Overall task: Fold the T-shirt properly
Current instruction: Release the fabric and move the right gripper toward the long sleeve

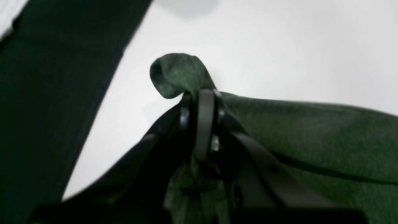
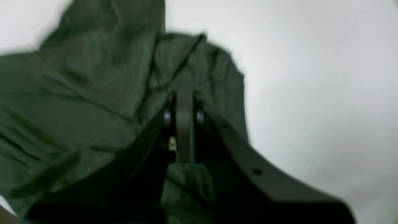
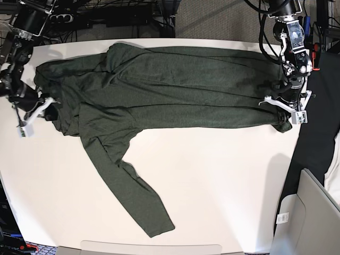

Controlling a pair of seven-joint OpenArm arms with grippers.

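The dark olive T-shirt point(image 3: 175, 90) lies stretched sideways across the white table point(image 3: 223, 180), and one long sleeve point(image 3: 133, 196) trails toward the front edge. My left gripper point(image 3: 285, 118) is at the shirt's right end, shut on a bunched fold of the fabric point(image 1: 177, 74). My right gripper point(image 3: 48, 112) is at the shirt's left end, shut on wrinkled fabric point(image 2: 93, 81). In both wrist views cloth shows pinched between the closed jaws of the left gripper point(image 1: 200, 93) and the right gripper point(image 2: 184, 93).
A black cloth point(image 3: 321, 133) hangs beside the table's right edge and also fills the left of the left wrist view point(image 1: 46, 93). A grey bin point(image 3: 311, 212) stands at the lower right. Cables and gear point(image 3: 133, 16) sit behind the table.
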